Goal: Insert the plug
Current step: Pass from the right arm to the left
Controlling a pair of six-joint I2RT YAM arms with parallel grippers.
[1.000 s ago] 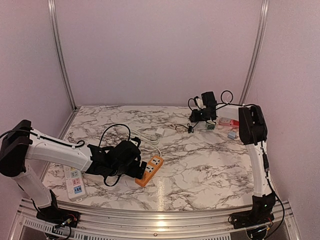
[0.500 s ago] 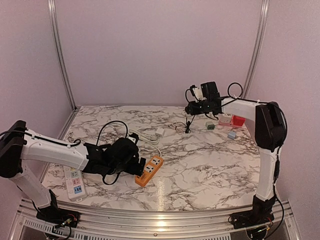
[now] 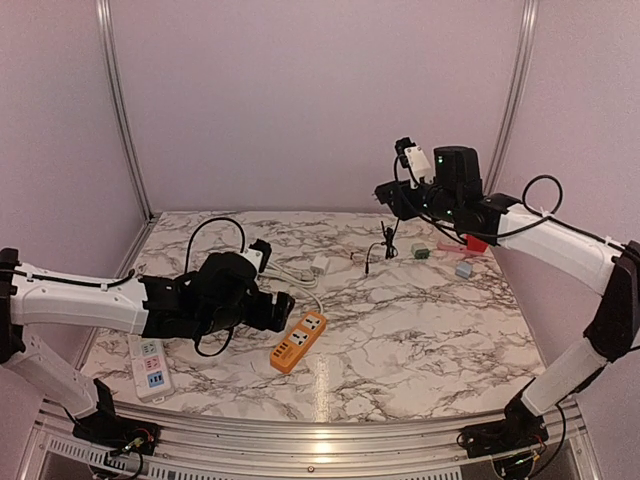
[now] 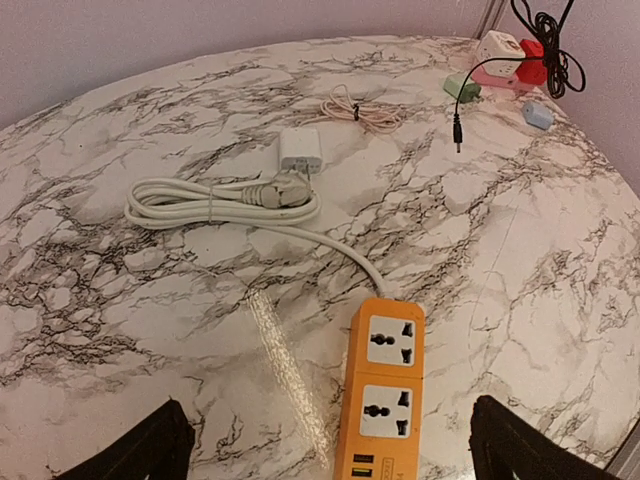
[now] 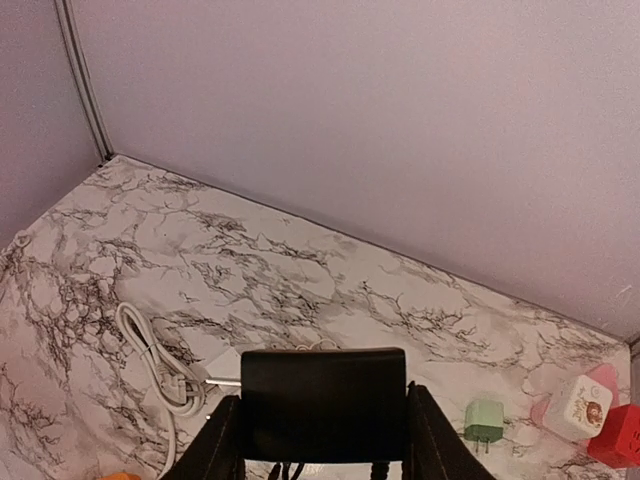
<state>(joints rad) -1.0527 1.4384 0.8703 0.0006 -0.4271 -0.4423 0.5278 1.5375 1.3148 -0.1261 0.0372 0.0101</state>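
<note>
Moved: right jaws have lifted clear of the worktop; left jaws have risen.
Plug: black rectangular plug block (image 5: pixel 323 400), clamped in right jaws, airborne well behind and right of the orange plastic power strip (image 4: pixel 385 385); its black cable (image 3: pixel 384 240) dangles.
Left jaws: spread wide, empty, just left of the strip.
Worktop: white marble-patterned worktop (image 3: pixel 420 330) carries the strip.

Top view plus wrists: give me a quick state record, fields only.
right gripper: high over the far right of the table, shut on black adapter
adapter cable: dangling free, tip near the marble
left gripper: open, holding nothing, hovering just short of orange power strip
orange power strip sockets: empty
white power strip: near left edge, beside left arm
plug inserted: no
</note>
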